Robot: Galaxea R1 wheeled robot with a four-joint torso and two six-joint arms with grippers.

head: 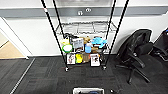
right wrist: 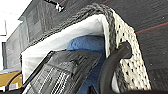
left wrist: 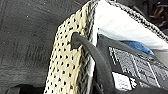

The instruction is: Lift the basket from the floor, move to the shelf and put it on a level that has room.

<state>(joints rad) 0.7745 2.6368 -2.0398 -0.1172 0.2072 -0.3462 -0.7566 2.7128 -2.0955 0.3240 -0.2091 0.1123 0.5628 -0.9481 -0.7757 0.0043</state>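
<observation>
basket (head: 88, 90) on carpet (head: 45, 77) before shelf (head: 85, 37) | both claws: state can't tell

Dark carpet floor (head: 42, 77) bears the wire shelf (head: 85, 45) — an office chair (head: 137, 52) beside.

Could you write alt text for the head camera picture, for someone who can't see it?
A tall black wire shelf stands against a white wall on dark carpet, its lower tiers crowded with toys and framed pictures while a grey wire tier above them is bare. The rim of a cream-white basket shows at the bottom edge, and a black office chair stands at the right.
</observation>
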